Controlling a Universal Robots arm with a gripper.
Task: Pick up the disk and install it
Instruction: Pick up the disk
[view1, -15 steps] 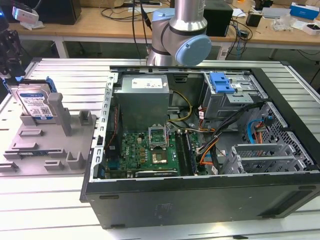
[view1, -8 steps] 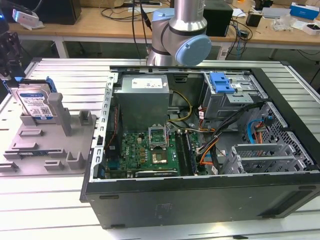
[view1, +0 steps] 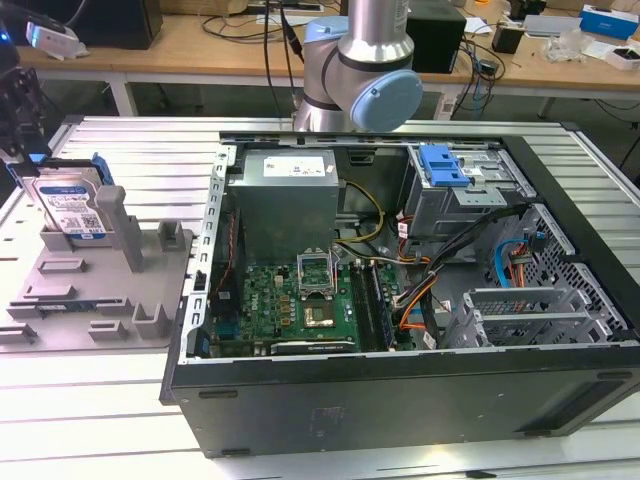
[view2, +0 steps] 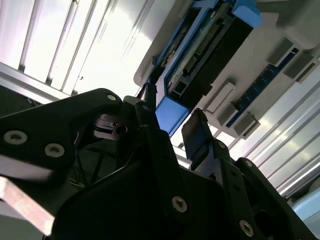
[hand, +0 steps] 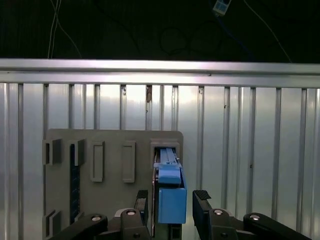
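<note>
The disk (view1: 72, 208), silver-grey with a white-and-blue label and a blue carrier rail, stands on edge in a slot of the grey holder (view1: 100, 295) at the exterior view's left. My gripper (view1: 30, 150) hangs just above its upper end. In both wrist views the gripper (hand: 172, 199) is open, its two black fingers (hand: 201, 201) straddling the blue end of the disk (hand: 171, 202) with small gaps on either side. The second wrist view shows the same blue end (view2: 169, 114) between the fingertips (view2: 196, 131) of the gripper (view2: 172, 120).
The open computer case (view1: 400, 420) lies to the holder's right, with the motherboard (view1: 300, 300), a grey power-supply box (view1: 285, 195) and a metal drive cage topped by a blue latch (view1: 445, 165). The arm's joint (view1: 365, 75) rises behind the case. Ribbed metal table (view1: 130, 150) underneath.
</note>
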